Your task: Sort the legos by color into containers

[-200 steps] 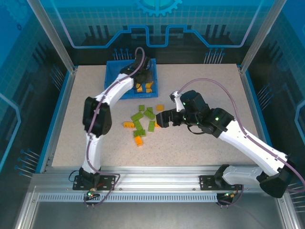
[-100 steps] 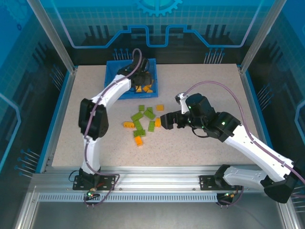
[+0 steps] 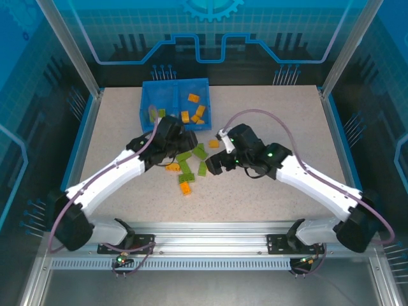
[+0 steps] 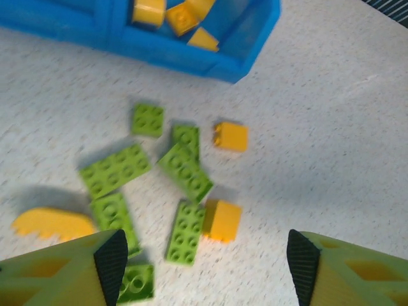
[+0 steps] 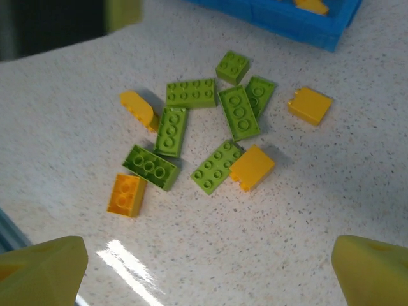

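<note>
Loose on the table (image 5: 331,204): 7 green legos (image 5: 239,112), 4 orange legos (image 5: 252,167).

blue tray (image 4: 191,54) cut off by top edge, legos (image 4: 185,172) blurred in left wrist view, right fingers (image 5: 38,268) cropped at corners

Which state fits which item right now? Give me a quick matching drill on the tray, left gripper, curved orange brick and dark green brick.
A blue tray; B left gripper; C curved orange brick; D dark green brick.
1 upside down, beside a small orange brick; 2 open above the loose pile; 3 holding sorted bricks; 4 tipped on its side.
Pairs: A-3, B-2, C-4, D-1.
</note>
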Controlling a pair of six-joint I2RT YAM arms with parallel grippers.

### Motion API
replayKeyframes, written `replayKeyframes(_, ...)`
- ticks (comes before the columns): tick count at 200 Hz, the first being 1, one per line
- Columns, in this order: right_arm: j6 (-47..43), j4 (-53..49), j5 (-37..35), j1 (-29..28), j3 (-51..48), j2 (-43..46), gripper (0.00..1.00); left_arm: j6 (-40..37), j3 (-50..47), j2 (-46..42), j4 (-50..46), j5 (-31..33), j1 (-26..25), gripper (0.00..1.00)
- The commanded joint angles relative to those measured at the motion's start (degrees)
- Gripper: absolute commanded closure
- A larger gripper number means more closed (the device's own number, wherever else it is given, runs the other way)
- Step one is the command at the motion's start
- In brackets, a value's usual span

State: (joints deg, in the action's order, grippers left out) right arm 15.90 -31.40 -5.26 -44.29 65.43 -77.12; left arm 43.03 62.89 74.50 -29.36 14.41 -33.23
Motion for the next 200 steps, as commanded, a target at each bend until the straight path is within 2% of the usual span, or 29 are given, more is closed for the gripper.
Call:
replayKeyframes(1, -6.6, 2.86, 0.55, 1.06, 2.8, -7.87, 0.01, -4.01, -1.72, -10.87, -4.08, 4.22, 0.05, 0.24)
replayKeyframes(19, -7.92, 4.33, 0.34, 1.79, 5.95, -15.51, 0.02, -12.48, -2.38, -18.94, -8.06, 2.12, 0.08, 0.13)
replayKeyframes(38, -9.01, 4.6, 0.64, 2.82, 10.7, -22.96, 0.05, -24.82, -3.11, -26.35, -10.81, -2.12, 0.07, 0.02)
replayKeyframes(59, -10.7, 3.55, 0.96, 3.43, 16.5, -31.11, 0.11, -39.23, -4.21, -33.16, -14.62, -7.77, 0.02, 0.01)
replayKeyframes(91, -12.36, 1.02, 0.49, 3.78, 23.51, -39.91, 0.24, -53.44, -9.0, -40.98, -15.94, -15.27, 0.1, 0.01)
replayKeyframes(120, -12.55, -0.27, -0.07, 3.9, 26.63, -44.18, 0.31, -60.07, -15.86, -45.79, -11.16, -21.61, 0.1, 0.01)
replayKeyframes(134, -12.37, -0.44, 0.09, 3.95, 26.95, -45.1, 0.38, -61.22, -18.49, -47.25, -8.6, -22.39, 0.07, 0.01)
replayKeyframes(168, -12.42, -0.52, 0.71, 4.06, 26.63, -45.66, 0.58, -62.72, -19.92, -48.3, -7.7, -20.36, 0.15, 0.01)
replayKeyframes(200, -12.3, -0.88, 0.34, 4.04, 26.69, -46.01, 0.59, -62.2, -21.28, -49.1, -7.03, -17.28, 0.1, 0.01)
